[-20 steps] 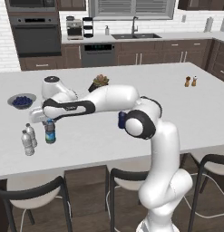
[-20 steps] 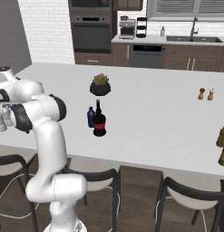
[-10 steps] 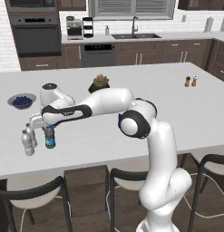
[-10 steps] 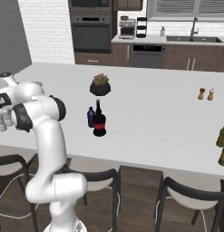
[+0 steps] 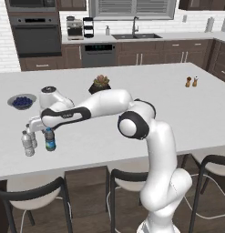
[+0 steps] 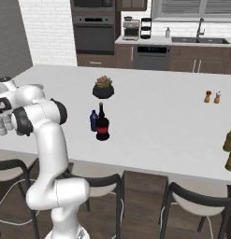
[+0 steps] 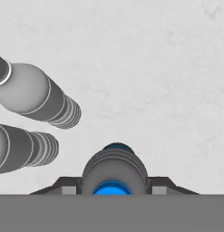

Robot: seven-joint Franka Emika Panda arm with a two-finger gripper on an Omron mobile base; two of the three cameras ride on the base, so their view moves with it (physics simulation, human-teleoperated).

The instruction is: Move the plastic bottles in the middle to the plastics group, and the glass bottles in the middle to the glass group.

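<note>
- At the counter's point(image 5: 132, 82) left end, the tool point(image 5: 46, 132) has come down, clamped on the blue-capped bottle point(image 5: 50, 140).
- It now stands just beside the grey-capped pair point(image 5: 28, 143); release looks next.

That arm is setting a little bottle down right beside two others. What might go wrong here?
The gripper holds the clear blue-capped plastic bottle close beside the two clear grey-capped ribbed bottles, so a sideways nudge might topple them. All stand near the white counter's front edge, so a knocked bottle could roll off. If the bottle is not fully seated when released, it may tip.
</note>
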